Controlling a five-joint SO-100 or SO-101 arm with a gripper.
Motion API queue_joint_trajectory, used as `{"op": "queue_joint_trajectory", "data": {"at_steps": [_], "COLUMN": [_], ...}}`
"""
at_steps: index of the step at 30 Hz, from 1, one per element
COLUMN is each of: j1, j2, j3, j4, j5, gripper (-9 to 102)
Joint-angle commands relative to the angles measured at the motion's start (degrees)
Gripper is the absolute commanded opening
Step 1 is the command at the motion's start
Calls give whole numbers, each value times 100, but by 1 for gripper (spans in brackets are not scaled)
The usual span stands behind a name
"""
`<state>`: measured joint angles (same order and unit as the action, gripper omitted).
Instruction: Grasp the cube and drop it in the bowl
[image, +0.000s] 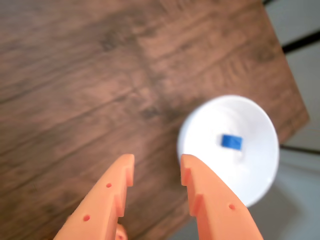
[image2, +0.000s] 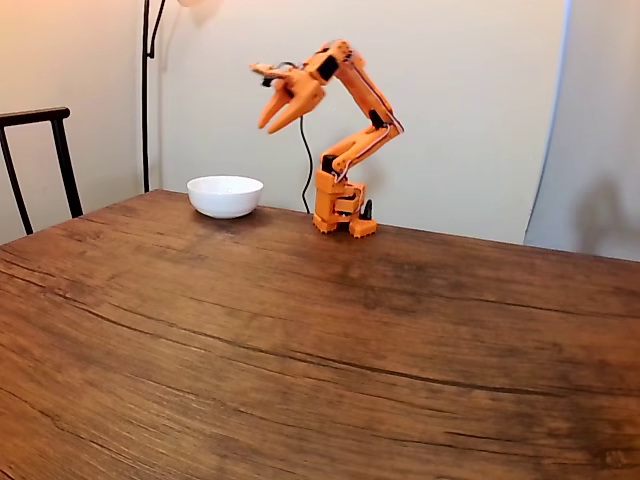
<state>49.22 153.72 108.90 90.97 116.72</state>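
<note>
Cube, tiny, solid, bright blue (image: 231, 142), lay inside the plain white round shallow bowl (image: 260, 175) in the wrist view, a little toward 11 o'clock of the bowl's centre, resting on the inner floor. Bowl sat near the edge of the brown wood-grain surface (image: 100, 75), at about 4 o'clock in that view.

Orange two-finger tool (image: 157, 162) entered the wrist view from 6 o'clock, fingers spread apart with bare surface visible between them, nothing held. The finger on the right of that view had its tip overlapping the bowl's rim at 9 o'clock; whether it was touching could not be told.

In the fixed view the orange arm's base (image2: 340, 205) stood on the far part of the surface (image2: 320, 340), with the bowl (image2: 225, 195) at 9 o'clock of it, near but apart. Tool (image2: 273, 127) hung high above the surface, toward 1 o'clock of the bowl, fingers pointing down and parted. Dark chair back (image2: 40, 160) stood at 9 o'clock of the frame.
</note>
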Motion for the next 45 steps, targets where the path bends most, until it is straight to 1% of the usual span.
{"op": "queue_joint_trajectory", "data": {"at_steps": [1, 9, 15, 19, 21, 23, 24, 28, 32, 39, 45], "j1": [-475, -2312, -3085, -3639, -3964, -4245, -4359, -4641, -4825, -4799, -4781], "j2": [396, 1521, 2540, 3076, 3261, 3428, 3498, 3656, 3656, 3665, 3665], "j3": [105, 1257, 1811, 2303, 2725, 3173, 3375, 4017, 4351, 4860, 5634], "j4": [114, 18, -9, -352, -633, -958, -1125, -1652, -1881, -1828, -1811], "j5": [-308, -1072, -1090, -1037, -1055, -1081, -1081, -1090, -1037, -1002, -993], "gripper": [11, 11, 11, 11, 8, 1, -1, 0, 0, 0, 0]}}
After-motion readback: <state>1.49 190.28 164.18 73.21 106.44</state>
